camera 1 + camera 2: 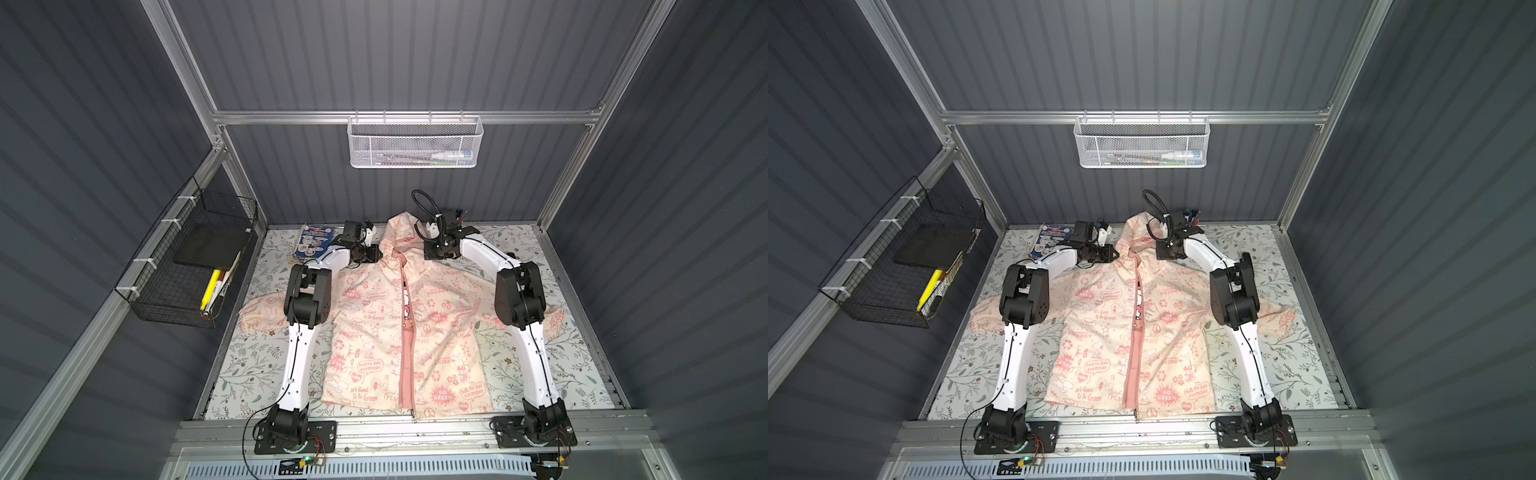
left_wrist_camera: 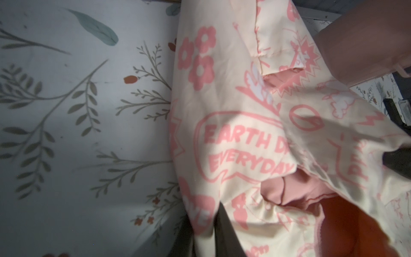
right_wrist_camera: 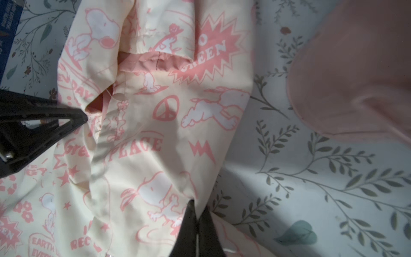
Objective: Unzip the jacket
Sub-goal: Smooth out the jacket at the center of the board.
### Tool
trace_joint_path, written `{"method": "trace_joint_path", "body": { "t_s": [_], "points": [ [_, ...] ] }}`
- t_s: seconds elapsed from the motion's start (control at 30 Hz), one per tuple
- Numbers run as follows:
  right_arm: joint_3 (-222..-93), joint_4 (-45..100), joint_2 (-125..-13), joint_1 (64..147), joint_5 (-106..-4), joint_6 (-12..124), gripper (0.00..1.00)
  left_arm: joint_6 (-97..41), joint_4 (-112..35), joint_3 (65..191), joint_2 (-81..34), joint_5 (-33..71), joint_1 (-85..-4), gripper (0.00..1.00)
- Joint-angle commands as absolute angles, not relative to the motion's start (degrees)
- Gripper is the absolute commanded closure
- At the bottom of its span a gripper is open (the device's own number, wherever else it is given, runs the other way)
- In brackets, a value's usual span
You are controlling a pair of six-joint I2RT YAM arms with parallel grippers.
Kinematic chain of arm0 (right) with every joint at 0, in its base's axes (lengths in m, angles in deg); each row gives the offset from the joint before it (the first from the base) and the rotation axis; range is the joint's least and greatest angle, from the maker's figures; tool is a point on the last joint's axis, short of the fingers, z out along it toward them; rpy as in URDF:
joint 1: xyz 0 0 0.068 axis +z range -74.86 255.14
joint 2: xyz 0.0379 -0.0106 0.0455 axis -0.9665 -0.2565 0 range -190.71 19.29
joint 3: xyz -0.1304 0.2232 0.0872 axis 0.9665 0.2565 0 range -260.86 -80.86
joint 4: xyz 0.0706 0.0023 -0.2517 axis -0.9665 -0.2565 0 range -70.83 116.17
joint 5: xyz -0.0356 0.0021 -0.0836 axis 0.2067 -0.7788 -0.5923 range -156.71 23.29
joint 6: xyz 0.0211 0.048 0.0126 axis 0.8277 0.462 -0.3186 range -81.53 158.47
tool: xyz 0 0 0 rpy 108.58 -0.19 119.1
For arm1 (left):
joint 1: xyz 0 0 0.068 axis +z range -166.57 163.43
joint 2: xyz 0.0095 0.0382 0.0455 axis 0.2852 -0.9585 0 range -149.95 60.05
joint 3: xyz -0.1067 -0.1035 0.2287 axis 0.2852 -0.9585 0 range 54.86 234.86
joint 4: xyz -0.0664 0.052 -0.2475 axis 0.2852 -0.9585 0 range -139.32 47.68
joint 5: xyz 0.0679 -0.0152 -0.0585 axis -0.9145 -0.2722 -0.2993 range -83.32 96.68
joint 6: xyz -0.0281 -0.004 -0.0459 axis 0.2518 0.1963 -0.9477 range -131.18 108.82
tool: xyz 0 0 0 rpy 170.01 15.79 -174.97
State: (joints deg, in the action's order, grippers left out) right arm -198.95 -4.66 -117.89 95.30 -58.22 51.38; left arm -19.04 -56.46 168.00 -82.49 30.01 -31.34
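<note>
— Across the flowered cloth (image 1: 257,365), where does the jacket (image 1: 374,340) lie?

— Flat on its back between your two arms: hood (image 1: 399,235) toward the far wall, hem at the near rail, sleeves spread out beneath your arms. Its pink zipper (image 1: 405,365) runs down the middle, and the front gapes a little at the chest.

— And the claws?

— Your right claw (image 3: 195,207) has its fingers together, pinching a pucker of jacket fabric at one side of the hood. Your left claw (image 2: 203,222) sits at the hood's other side, fingers clamped close on a fold of the jacket.

— Anything else nearby?

— A blue booklet (image 1: 313,241) lies on the cloth just beside your left claw, by the far wall.
</note>
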Motion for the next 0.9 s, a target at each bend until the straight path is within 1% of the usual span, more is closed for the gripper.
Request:
{"method": "trace_joint_path", "body": {
  "t_s": [0.0, 0.2, 0.23, 0.27, 0.33, 0.4, 0.43, 0.47, 0.5, 0.57, 0.6, 0.7, 0.83, 0.87],
  "points": [
    [-200.1, -3.7, -116.0, 93.4, -62.2, 55.2, 1.0, -17.6, -58.6, 166.7, -82.2, 28.8, -31.4, 0.85],
    [-200.4, -4.6, -116.4, 92.3, -66.4, 57.5, 1.0, -17.1, -58.8, 166.2, -82.0, 28.8, -31.4, 0.87],
    [-200.5, -5.0, -116.6, 92.2, -66.7, 57.5, 1.0, -17.1, -58.8, 166.1, -81.8, 29.0, -31.4, 0.87],
    [-200.6, -5.2, -116.8, 92.1, -66.6, 57.5, 1.0, -17.1, -58.8, 166.2, -81.8, 30.0, -31.4, 0.82],
    [-200.9, -5.5, -117.2, 92.1, -64.8, 57.0, 1.0, -17.1, -59.9, 167.6, -81.7, 32.6, -31.3, 0.57],
    [-201.1, -5.6, -117.5, 92.2, -61.4, 56.6, 1.0, -17.3, -60.5, 169.8, -80.1, 33.5, -31.3, 0.25],
    [-201.1, -5.6, -117.6, 92.2, -60.1, 56.4, 1.0, -17.9, -60.6, 170.7, -79.2, 34.6, -31.3, 0.14],
    [-201.1, -5.5, -117.6, 92.3, -59.1, 56.2, 1.0, -18.7, -60.7, 171.8, -77.9, 34.5, -31.3, 0.03],
    [-201.1, -5.5, -117.7, 92.4, -58.4, 56.1, 1.0, -19.4, -60.7, 172.7, -76.6, 34.6, -31.3, 0.01],
    [-201.1, -5.3, -117.7, 92.6, -56.9, 55.5, 1.0, -20.3, -60.6, 173.1, -73.4, 33.6, -31.3, 0.01],
    [-201.1, -5.5, -117.7, 92.8, -56.7, 55.3, 1.0, -19.6, -60.4, 172.1, -71.6, 30.2, -31.3, 0.03],
    [-201.0, -5.6, -117.8, 92.9, -57.5, 55.2, 1.0, -19.4, -61.0, 162.8, -63.7, 29.1, -31.4, 0.16],
    [-201.4, -6.0, -117.7, 92.8, -58.9, 55.7, 1.0, -21.4, -60.9, 143.6, -50.6, 28.6, -32.0, 0.34],
    [-201.4, -6.0, -117.7, 92.9, -59.0, 55.8, 1.0, -21.8, -61.9, 139.9, -47.6, 27.9, -32.3, 0.38]
  ]
}}
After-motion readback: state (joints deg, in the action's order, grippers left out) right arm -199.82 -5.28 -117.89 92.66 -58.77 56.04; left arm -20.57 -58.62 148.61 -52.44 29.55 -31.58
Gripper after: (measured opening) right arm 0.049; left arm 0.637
